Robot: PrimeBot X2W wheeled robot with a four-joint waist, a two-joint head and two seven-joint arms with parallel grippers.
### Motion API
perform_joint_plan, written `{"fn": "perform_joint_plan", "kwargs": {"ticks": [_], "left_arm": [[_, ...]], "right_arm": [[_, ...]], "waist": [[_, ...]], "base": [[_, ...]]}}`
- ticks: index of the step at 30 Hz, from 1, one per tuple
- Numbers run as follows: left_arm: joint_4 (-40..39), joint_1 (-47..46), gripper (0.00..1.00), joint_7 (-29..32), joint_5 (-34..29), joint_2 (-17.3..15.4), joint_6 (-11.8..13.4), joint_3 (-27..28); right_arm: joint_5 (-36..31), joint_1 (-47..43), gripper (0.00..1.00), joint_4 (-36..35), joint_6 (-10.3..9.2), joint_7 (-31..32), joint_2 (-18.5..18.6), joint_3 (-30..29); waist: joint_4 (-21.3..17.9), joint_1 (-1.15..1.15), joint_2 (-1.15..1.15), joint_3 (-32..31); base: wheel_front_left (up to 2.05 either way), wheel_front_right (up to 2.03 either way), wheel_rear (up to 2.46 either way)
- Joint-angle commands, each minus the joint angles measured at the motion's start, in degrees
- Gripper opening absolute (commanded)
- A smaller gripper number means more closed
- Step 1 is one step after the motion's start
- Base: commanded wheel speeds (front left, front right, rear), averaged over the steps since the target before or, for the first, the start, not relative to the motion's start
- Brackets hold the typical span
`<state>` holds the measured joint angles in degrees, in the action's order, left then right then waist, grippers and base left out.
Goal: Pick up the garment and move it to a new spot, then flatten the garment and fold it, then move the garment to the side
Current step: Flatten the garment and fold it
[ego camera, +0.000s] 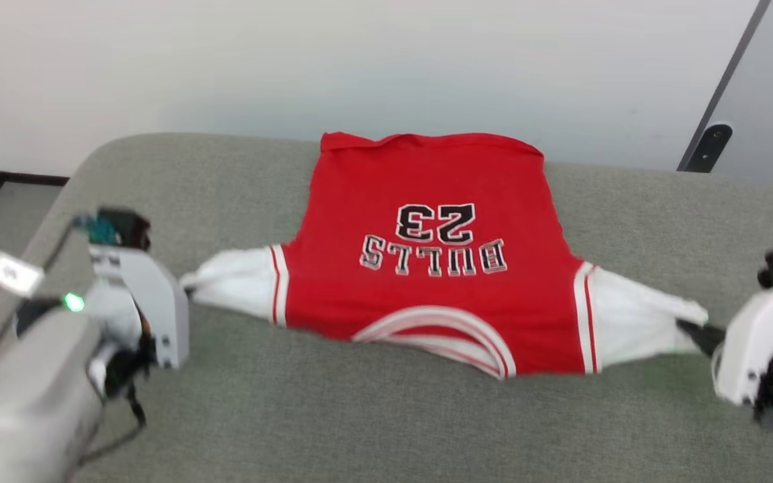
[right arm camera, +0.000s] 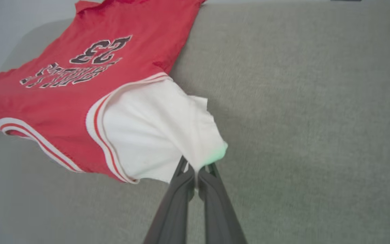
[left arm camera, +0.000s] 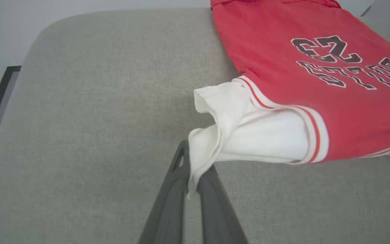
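Flattening step: shirt [ego camera: 427, 268] spread chest-up on the grey cushion [ego camera: 225, 416], stretched by both sleeves.

Pinched tight on the left sleeve [left arm camera: 249, 132] with the left claw [left arm camera: 192, 176], and likewise on the right sleeve [right arm camera: 154, 135] with the right claw [right arm camera: 196, 169]. Probably called next for laying both sleeves down evenly, letting go, then folding.

A: We see the garment [ego camera: 427, 282] as soft, matt knit cloth, its stripe trim ribbed, its lettering a flat print.
B: We find the upholstered surface [ego camera: 359, 416] covered in coarse grey woven fabric, matt throughout.
A: On the left gripper [left arm camera: 193, 162] we read the fingers [left arm camera: 169, 210] as dark, smooth, matt plastic.
B: We note the pale housing [ego camera: 151, 295] as smooth plastic with a slight sheen; the wall [ego camera: 225, 60] looks smooth and matt.
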<state>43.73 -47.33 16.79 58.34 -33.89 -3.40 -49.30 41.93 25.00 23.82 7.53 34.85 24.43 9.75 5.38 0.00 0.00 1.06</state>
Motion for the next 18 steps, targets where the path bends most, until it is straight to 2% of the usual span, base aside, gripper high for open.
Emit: {"fn": "perform_joint_plan", "kwargs": {"ticks": [1, 11, 18], "left_arm": [[-2.5, 2.9, 0.0, -0.3, 0.7, -1.0, 1.4, 0.3], [-23.9, 18.0, 0.0, 0.1, 4.7, -7.2, 11.3, 1.2], [-35.3, 24.1, 0.0, 0.3, 6.3, -11.3, 17.2, 2.3]], "right_arm": [[0.5, -3.3, 0.0, -3.0, -0.08, 1.6, 1.1, -1.5], [-0.1, -21.5, 0.0, -21.2, -0.07, 14.8, -0.6, -10.2], [-4.3, -25.7, 0.0, -29.3, -0.07, 20.1, -2.3, -16.0]], "waist": [[0.4, 0.0, 0.0, -0.2], [1.0, 0.0, 0.0, 0.8], [1.4, 0.0, 0.0, 3.1]], "base": [[0.0, 0.0, 0.0], [0.0, 0.0, 0.0], [0.0, 0.0, 0.0]]}}
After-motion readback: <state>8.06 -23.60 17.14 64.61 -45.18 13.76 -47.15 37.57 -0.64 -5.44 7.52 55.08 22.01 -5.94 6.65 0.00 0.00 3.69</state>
